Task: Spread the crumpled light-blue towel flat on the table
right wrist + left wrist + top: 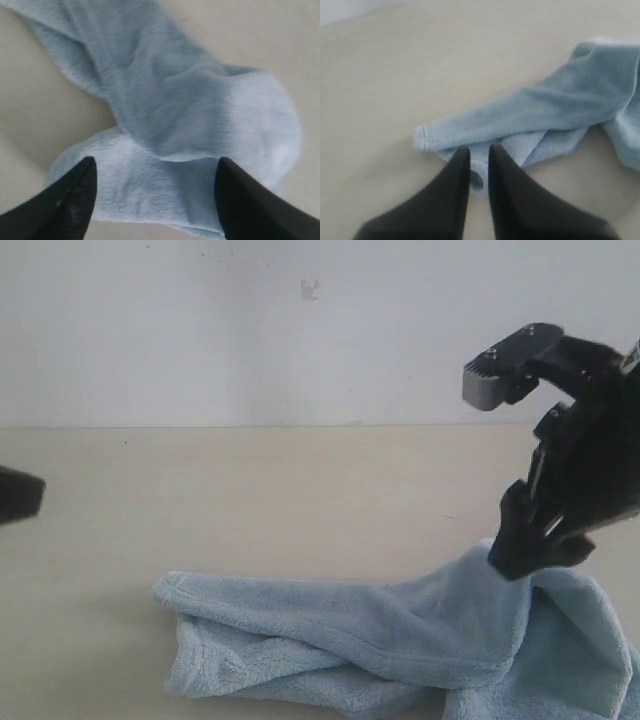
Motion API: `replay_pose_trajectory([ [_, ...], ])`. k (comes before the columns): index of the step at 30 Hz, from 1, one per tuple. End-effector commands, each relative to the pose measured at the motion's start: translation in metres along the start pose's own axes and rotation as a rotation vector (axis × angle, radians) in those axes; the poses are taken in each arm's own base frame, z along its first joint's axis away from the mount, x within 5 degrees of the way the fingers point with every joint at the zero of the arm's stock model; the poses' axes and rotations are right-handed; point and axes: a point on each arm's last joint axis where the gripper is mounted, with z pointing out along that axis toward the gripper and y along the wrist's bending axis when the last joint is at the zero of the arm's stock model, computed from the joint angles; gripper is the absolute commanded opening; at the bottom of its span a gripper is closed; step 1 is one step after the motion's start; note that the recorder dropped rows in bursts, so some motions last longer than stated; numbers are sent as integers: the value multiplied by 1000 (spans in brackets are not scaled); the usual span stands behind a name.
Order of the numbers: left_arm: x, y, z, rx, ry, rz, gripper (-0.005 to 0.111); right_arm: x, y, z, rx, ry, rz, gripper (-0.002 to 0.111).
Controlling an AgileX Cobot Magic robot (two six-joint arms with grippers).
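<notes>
— One towel (380, 630) only. What is it made of?
— Fluffy terry cloth, pale light blue, with a soft nap all over. It lies on the counter (300, 470), well away from the far edge where the white wall (200, 330) begins. It stretches from left of the middle toward the right side.
— Is it flat?
— No. It is bunched into a long rumpled roll, with several folds laid over one another. Its left end is a rounded corner with a stitched hem, and its right end rises in a soft peak.
— And the counter itself?
— Smooth, plain and matte, pale beige with a faint wood tint.
— The right fingers (60, 200)?
— Black, hard and wedge-shaped, tapering to blunt tips. They stand wide apart with a thick fold of the towel below the gap and nothing clamped. In the exterior view the lower tip sits at the cloth's peak; whether it touches, I cannot tell.
— The left fingers (447, 200)?
— The same black wedges, nearly together, with only a thin slit between them. They hold nothing. In the exterior view they sit toward the counter's left side, well apart from the towel.
— Any writing?
— Only a small grey mark (310, 288) on the wall, too small to read.
</notes>
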Motion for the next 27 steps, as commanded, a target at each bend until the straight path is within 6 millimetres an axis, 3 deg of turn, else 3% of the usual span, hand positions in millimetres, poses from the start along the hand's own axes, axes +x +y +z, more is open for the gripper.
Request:
replay_pose_trajectory([
  [1, 27, 7, 53, -23, 143, 29, 47, 18, 26, 28, -122, 62, -36, 63],
  [3, 28, 12, 76, -44, 159, 64, 64, 25, 29, 41, -143, 51, 3, 63],
  [4, 28, 13, 88, -50, 158, 79, 66, 28, 31, 45, -156, 42, 17, 63],
  [6, 28, 15, 109, -62, 171, -17, 66, 30, 35, 50, -190, 24, 27, 63],
  [9, 21, 26, 138, -121, 215, -347, 66, 29, 39, 51, -239, -3, 25, 63],
  [14, 30, 61, 175, -201, 324, -508, 66, 28, 40, 51, -254, -20, -6, 63],
  [20, 34, 72, 203, -97, 366, -497, 65, 28, 41, 51, -257, -18, -10, 63],
  [27, 36, 73, 222, -52, 388, -472, 65, 29, 41, 51, -261, -13, -10, 63],
])
